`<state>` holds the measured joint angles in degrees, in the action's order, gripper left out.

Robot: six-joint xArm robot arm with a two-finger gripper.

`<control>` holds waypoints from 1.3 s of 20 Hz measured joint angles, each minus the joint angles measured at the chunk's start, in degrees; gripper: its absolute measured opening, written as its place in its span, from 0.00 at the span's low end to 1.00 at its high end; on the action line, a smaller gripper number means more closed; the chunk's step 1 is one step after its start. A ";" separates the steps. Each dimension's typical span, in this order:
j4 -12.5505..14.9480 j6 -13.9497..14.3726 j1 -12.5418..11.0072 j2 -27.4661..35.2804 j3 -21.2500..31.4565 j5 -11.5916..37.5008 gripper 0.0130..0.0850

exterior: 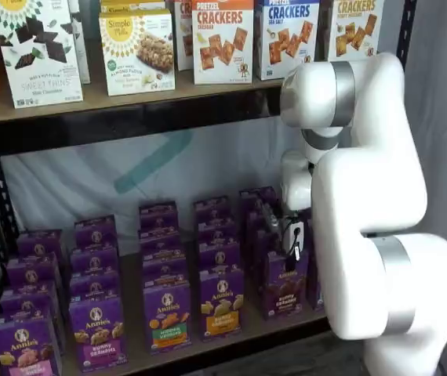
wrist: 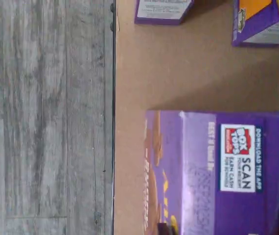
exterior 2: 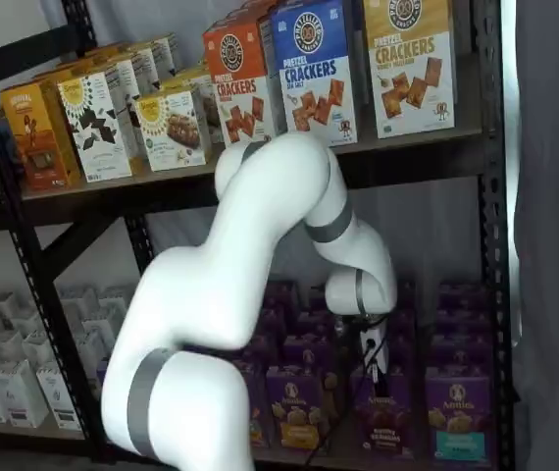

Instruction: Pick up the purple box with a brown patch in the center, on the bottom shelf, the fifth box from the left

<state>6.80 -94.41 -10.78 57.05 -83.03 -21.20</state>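
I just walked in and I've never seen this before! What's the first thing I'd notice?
The big white robot arm fills the front, bending down toward the bottom shelf. There, rows of purple Annie's boxes stand, and the arm's gripper sits right over the purple box with the brown middle. Up above, cracker boxes line the upper shelf.

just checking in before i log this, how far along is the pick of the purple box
Done: the arm has reached the bottom shelf, and its claw sits at the top of the purple box. In hand: the grip; the fingers have closed. Left: lifting the box, which stands on the shelf.
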 joint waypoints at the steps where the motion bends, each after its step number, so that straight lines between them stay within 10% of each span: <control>1: -0.01 0.03 0.03 -0.02 0.01 0.00 0.22; 11: -0.65 -0.29 0.27 -1.67 1.45 -2.22 0.22; 22: -11.07 -9.23 0.90 -9.13 12.79 2.75 0.22; 26: -10.29 -8.31 1.09 -12.28 16.85 2.66 0.22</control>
<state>-3.49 -102.72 -9.69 44.77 -66.18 -18.54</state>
